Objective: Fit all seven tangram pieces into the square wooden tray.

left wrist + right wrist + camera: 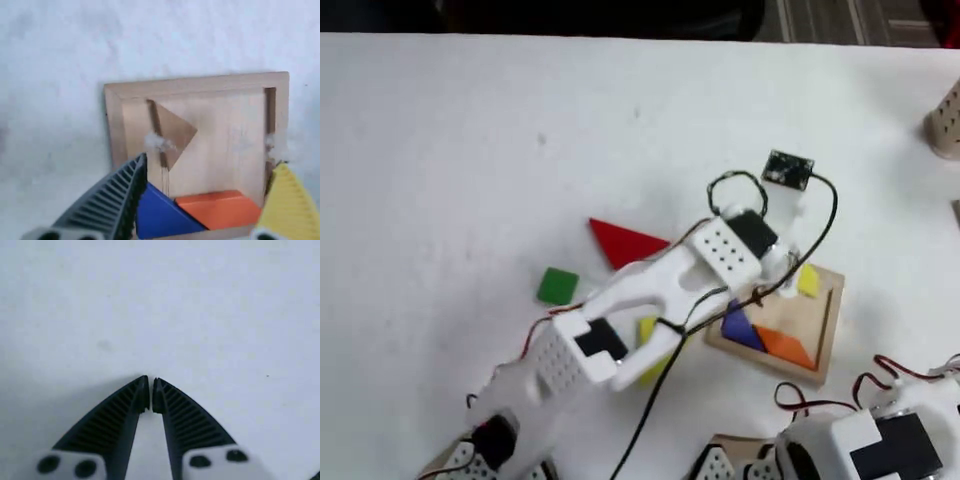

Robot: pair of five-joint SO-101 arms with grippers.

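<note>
The square wooden tray (830, 322) lies right of the table's middle, with a blue triangle (740, 329) and an orange piece (788, 346) along its near side. My left gripper (786, 274) hangs open over it. In the left wrist view the tray (113, 125) holds a wood-coloured triangle (176, 133), the blue triangle (161, 216) and the orange piece (218, 208). The left gripper (211, 163) spans the tray, a dark finger (115, 200) on one side and a yellow finger-shaped wedge (287, 200) on the other. A red triangle (625, 243), a green square (558, 286) and a yellow piece (648, 335) lie on the table. My right gripper (151, 382) is shut over bare table.
A small black board (788, 170) on a looping cable is mounted on the left arm's wrist. A pale perforated object (946, 122) stands at the far right edge. The right arm's base (860, 445) sits at the front right, and the left arm's body (620, 320) crosses above the yellow piece.
</note>
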